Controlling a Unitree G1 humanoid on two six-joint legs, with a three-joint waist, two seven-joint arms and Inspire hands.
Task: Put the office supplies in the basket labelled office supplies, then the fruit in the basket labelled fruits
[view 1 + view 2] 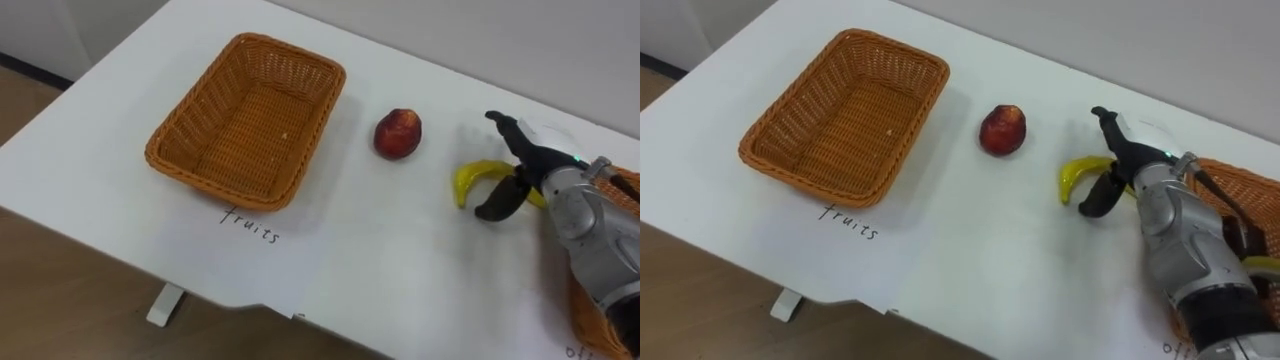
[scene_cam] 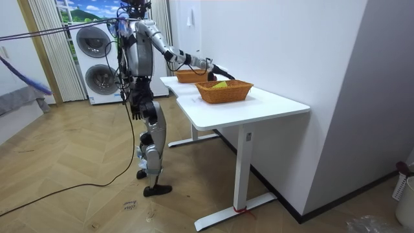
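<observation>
Bare table (image 1: 380,240) lies open between the left basket (image 1: 185,125) and banana (image 1: 472,175); only the red fruit (image 1: 398,133) intervenes.

Just standing by the white rectangular table (image 2: 278,107), right hand (image 2: 211,65) stretched out over it near the close orange wicker basket (image 2: 224,96) and the far orange wicker basket (image 2: 186,77). Stacked white washing machines (image 2: 97,58) behind.
</observation>
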